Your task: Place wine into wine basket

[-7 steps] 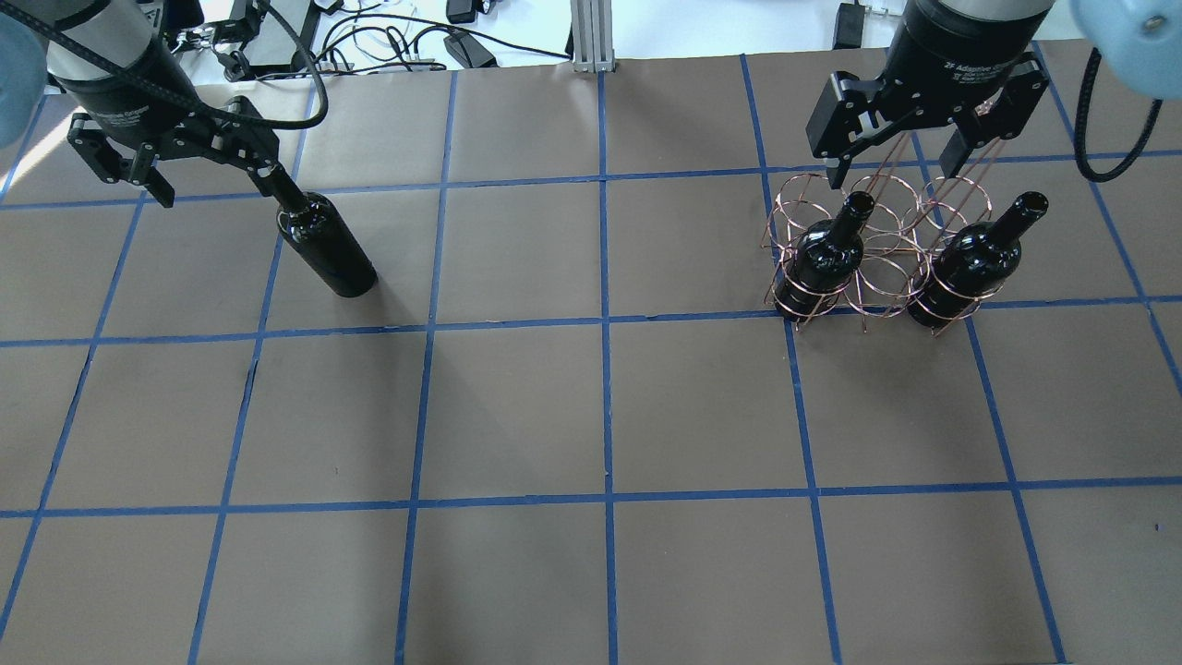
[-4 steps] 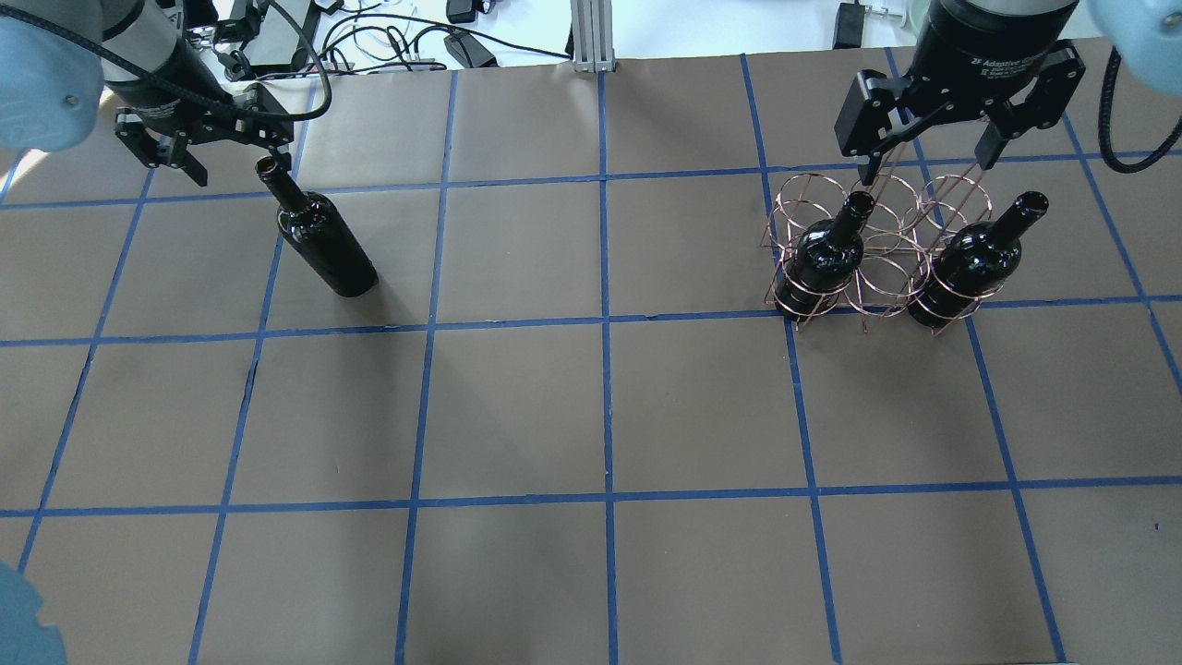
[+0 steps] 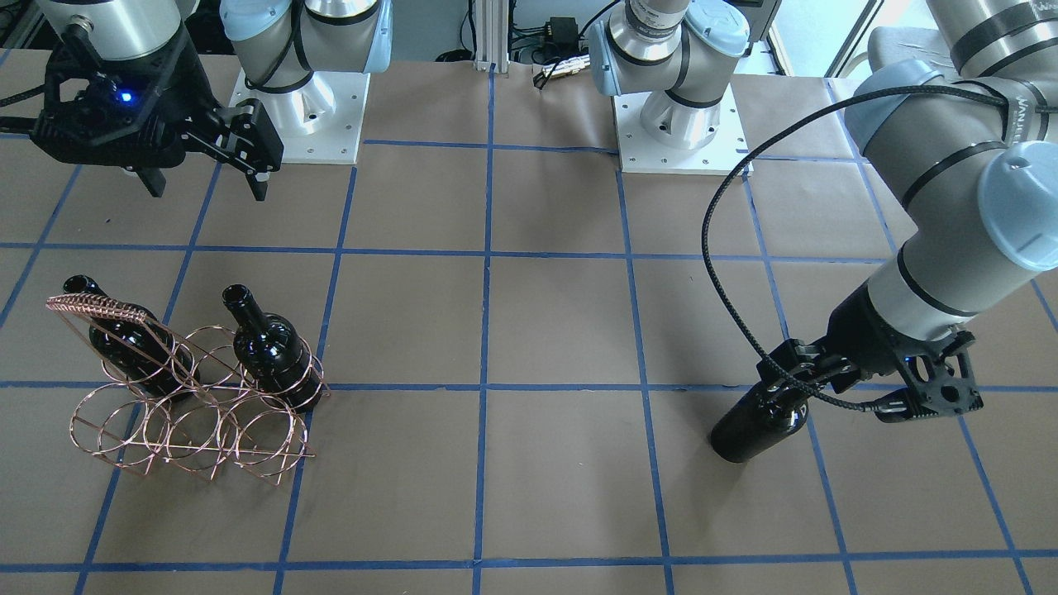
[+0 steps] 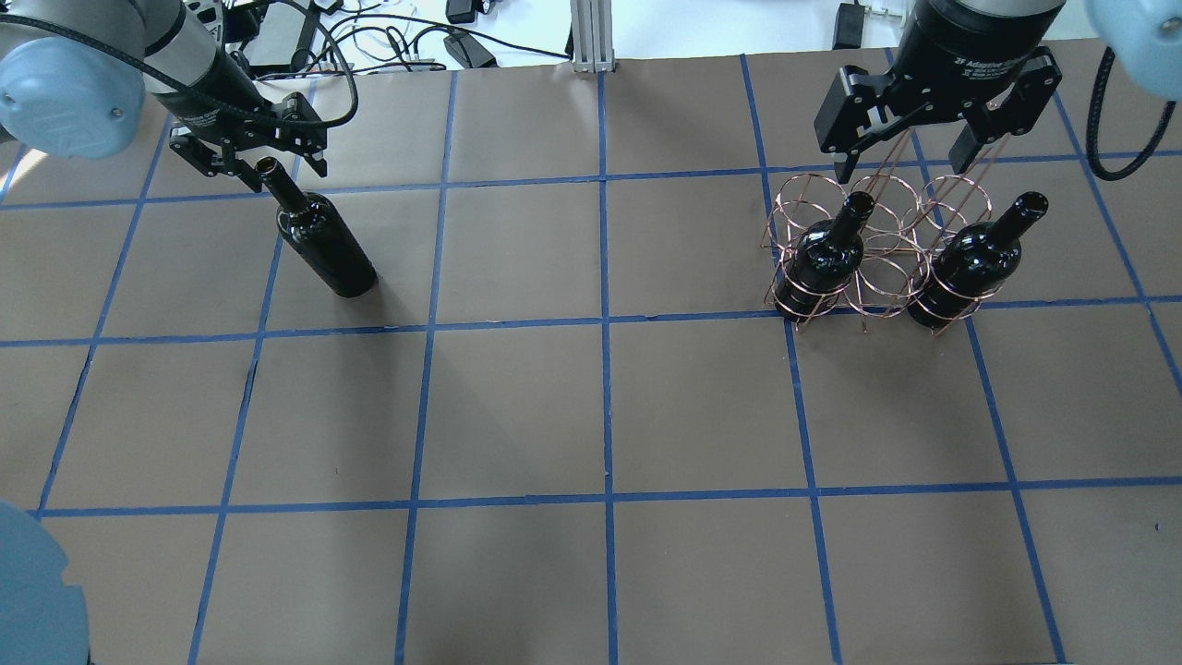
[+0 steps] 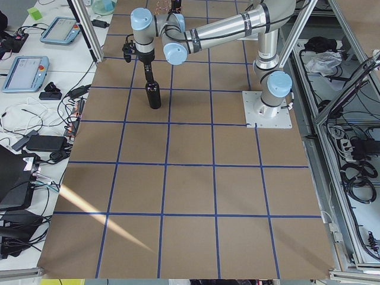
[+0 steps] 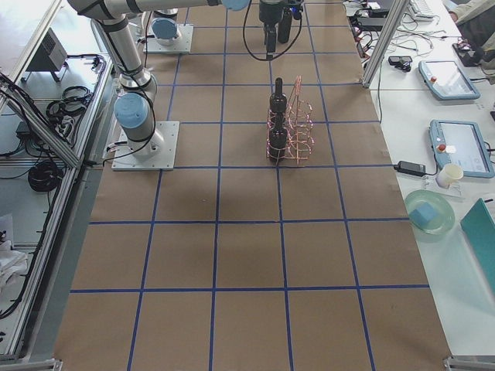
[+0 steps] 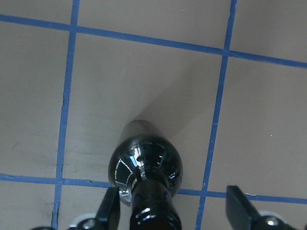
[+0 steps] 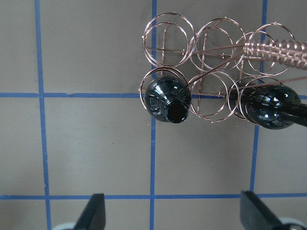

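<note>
Here we are on the pick-up step. The left pincer (image 4: 277,166) sits low around the neck of the lone bottle (image 4: 328,249), which stands upright on the surface (image 4: 591,406) at far left, well apart from the basket (image 4: 882,268) over on the right. The wrist view tells the story: the jaws are spread on either side of the neck, one finger close against the glass, the other with a clear gap, so nothing is gripped yet.

Over at the basket, two other bottles (image 4: 825,259) (image 4: 970,259) are already seated in the end rings of one row, and the ring (image 8: 211,96) between them looks empty, as does the whole other row. The right pincer (image 4: 903,171) hovers above the basket, spread wide, holding nothing.

What's next, by my read? The left pincer needs to close squarely on that neck below the lip, then lift straight up before carrying the bottle across. Glossy glass and a narrow neck call for a firm, centred squeeze.
</note>
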You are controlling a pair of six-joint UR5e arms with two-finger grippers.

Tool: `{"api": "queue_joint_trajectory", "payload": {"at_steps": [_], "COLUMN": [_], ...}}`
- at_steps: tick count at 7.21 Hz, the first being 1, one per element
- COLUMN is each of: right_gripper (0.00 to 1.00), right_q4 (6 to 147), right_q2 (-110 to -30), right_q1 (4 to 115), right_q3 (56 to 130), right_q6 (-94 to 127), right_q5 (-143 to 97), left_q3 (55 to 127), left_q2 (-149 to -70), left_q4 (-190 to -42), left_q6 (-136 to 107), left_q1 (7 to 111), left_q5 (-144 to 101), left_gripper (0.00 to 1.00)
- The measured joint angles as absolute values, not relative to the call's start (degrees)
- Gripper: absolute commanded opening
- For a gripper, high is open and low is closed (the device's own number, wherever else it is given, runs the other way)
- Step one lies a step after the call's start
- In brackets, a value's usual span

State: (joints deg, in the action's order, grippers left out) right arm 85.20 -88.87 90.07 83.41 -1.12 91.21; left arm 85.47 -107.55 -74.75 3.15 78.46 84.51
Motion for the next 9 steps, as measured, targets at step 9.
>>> {"api": "queue_joint_trajectory", "payload": {"at_steps": [9], "right_gripper": [1.0], "right_q4": [85.34], "right_q2": [-88.42], "right_q1": [90.09], "right_q3": [83.49], "right_q6": [-1.15], "right_q5": [89.96], "left_q3": [85.33], "left_q2": [-101.53], "left_q4": [-82.12], "left_q6": [-11.58], "left_q1": [84.75], "left_q5": [89.76], "left_gripper": [0.0]}}
